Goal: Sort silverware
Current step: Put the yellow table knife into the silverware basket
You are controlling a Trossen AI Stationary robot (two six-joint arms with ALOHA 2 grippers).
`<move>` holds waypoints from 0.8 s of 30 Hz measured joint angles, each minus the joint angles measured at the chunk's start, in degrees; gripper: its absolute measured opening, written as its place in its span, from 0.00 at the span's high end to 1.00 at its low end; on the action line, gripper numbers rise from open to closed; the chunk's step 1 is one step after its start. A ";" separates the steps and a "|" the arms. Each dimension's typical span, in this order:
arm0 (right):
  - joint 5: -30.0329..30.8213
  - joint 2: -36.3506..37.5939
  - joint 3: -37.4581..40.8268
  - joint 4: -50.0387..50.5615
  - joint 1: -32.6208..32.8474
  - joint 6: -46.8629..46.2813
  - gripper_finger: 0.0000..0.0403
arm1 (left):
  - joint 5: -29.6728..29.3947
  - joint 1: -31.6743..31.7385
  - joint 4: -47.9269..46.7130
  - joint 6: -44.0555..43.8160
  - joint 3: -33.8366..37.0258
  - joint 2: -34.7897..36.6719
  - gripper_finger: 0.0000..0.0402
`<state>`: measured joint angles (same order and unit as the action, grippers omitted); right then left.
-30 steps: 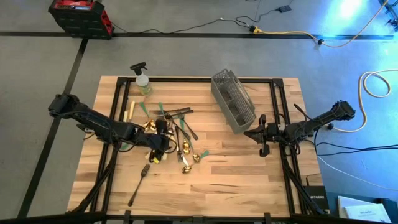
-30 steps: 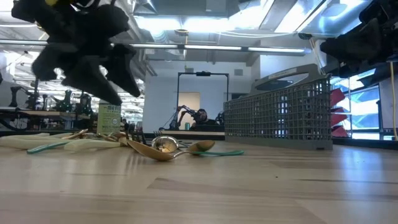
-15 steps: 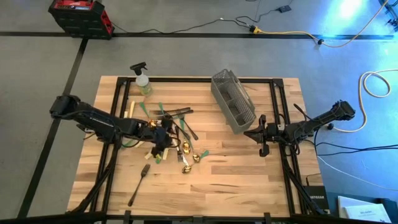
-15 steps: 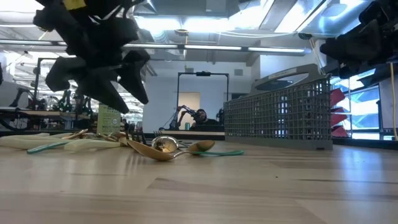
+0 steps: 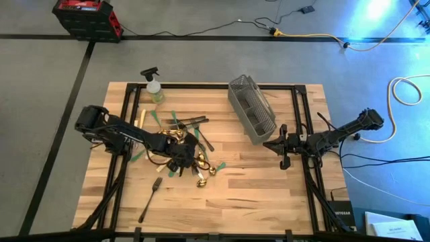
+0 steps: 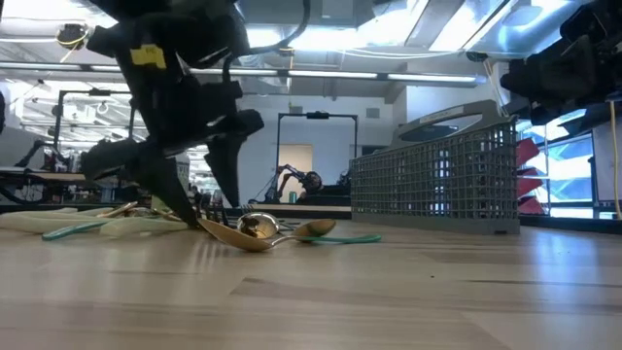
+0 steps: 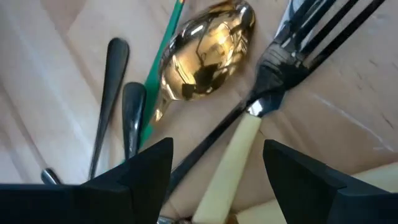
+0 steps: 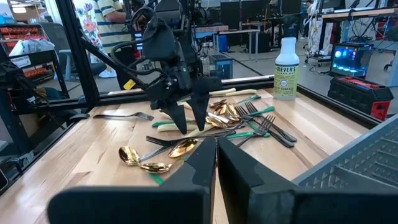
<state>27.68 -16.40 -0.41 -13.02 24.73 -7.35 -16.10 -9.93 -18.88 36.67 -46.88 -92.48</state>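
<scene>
Overhead, the left gripper (image 5: 190,160) hangs over the silverware (image 5: 180,144) heaped left of centre on the table (image 5: 255,195); the right gripper (image 5: 272,144) waits beside the caddy (image 5: 251,109). Low down, the left jaws stand open, tips at the pile. Its wrist view shows a gold spoon (image 7: 205,59) (bowl up) between them. Right jaws: closed.

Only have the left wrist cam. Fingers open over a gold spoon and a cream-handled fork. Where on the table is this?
Observer: Left gripper is over the silverware pile, left of the middle of the table.
Operator: Right arm in the way?
Observer: No. Right gripper is shut, off at the right side beside the grey caddy.
Operator: Strays outside the pile?
Observer: One dark fork lies alone, below the pile in the high view.
</scene>
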 joint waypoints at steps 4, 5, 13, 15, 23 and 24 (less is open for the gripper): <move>0.00 0.02 0.00 0.12 -0.01 -0.02 1.00 | 0.61 1.06 -0.50 1.36 -0.19 -0.75 0.41; -0.01 0.00 0.00 0.23 -0.01 -0.04 1.00 | 0.77 1.26 -0.63 1.18 -0.19 -0.78 0.41; -0.02 0.00 -0.02 0.70 0.00 -0.09 1.00 | 0.04 1.41 -1.60 -0.12 -0.19 -0.78 0.41; -0.02 0.00 0.00 0.72 0.00 -0.09 1.00 | 0.06 1.44 -1.90 -0.35 -0.19 -0.78 0.41; -0.02 0.01 0.00 0.70 -0.01 -0.09 1.00 | 1.12 1.46 -4.15 -0.88 -0.19 -0.76 0.57; -0.02 0.02 -0.02 0.70 0.00 -0.09 1.00 | 1.20 1.46 -4.24 -0.88 -0.19 -0.75 0.59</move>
<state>27.66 -16.38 -0.42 -12.32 24.73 -7.44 -14.89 -8.47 -23.12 35.79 -47.07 -93.23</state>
